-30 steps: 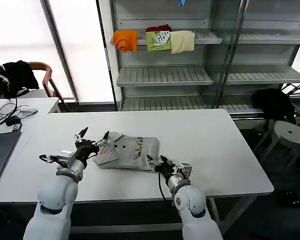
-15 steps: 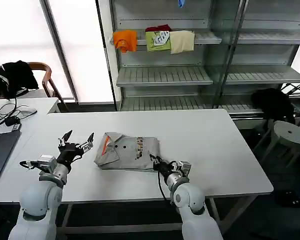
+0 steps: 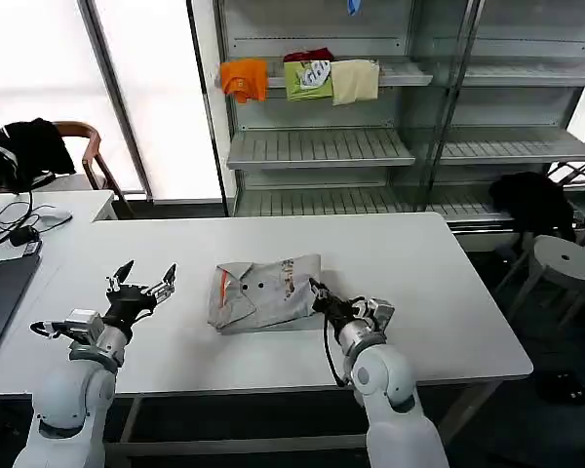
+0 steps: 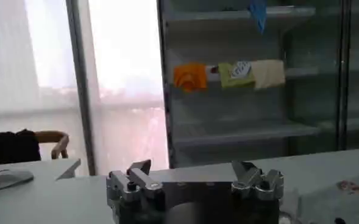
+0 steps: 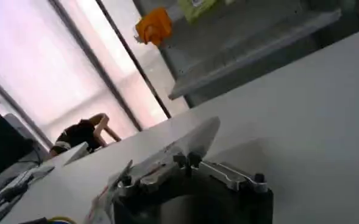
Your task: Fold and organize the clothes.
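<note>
One folded light grey shirt [image 3: 263, 292] with a collar, buttons and an orange strip lies mid-table. My right gripper [image 3: 318, 292] sits at its right edge, shut on a fold of the fabric. In the right wrist view the pinched grey cloth [image 5: 192, 140] rises just beyond the gripper [image 5: 185, 160], whose fingers have met. My left gripper [image 3: 148, 274] hovers over bare table left of the shirt, open and holding nothing. The left wrist view shows that gripper [image 4: 191, 171] with fingers spread wide and a corner of the shirt [image 4: 350, 186] off to the side.
The white table [image 3: 448, 292] has free room on both sides of the shirt. A laptop [image 3: 0, 297] and cables lie on the desk to the left. Behind stand shelves with orange [image 3: 246, 78], green [image 3: 310, 78] and cream [image 3: 356, 80] garments. A stool [image 3: 565, 261] stands at right.
The left gripper drew back from the collar to the left. The right gripper dragged the shirt to the right and slightly away, turning it.
</note>
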`<state>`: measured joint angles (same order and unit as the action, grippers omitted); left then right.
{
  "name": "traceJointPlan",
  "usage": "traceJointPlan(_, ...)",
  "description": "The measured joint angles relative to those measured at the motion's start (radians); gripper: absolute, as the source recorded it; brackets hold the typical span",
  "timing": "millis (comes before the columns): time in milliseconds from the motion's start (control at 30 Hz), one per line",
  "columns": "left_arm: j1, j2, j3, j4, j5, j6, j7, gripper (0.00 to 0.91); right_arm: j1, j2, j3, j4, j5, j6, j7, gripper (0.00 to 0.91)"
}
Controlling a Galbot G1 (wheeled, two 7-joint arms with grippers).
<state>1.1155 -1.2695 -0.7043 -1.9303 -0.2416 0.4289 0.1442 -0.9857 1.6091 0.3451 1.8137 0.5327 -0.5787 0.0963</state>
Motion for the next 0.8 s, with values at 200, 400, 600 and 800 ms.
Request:
traceJointPlan(200,0.009,-0.003,-0.003,0.002,0.0,-0.002,0.001,0.907,-0.02,-0.052,0.015,0.008,-0.006,0.0,0.012,0.907)
traceJointPlan(400,0.021,0.002,-0.012,0.003,-0.011,-0.01,0.002,0.907,-0.039,-0.12,0.023,0.025,-0.068,0.0,-0.008,0.907)
traceJointPlan(600,0.028,0.012,-0.022,0.004,-0.027,-0.025,0.001,0.907,-0.064,-0.143,0.047,0.048,-0.205,0.007,-0.051,0.907)
traceJointPlan(800,0.035,0.016,-0.024,0.007,-0.038,-0.038,0.0,0.907,-0.099,-0.182,0.078,0.077,-0.397,0.054,-0.077,0.907)
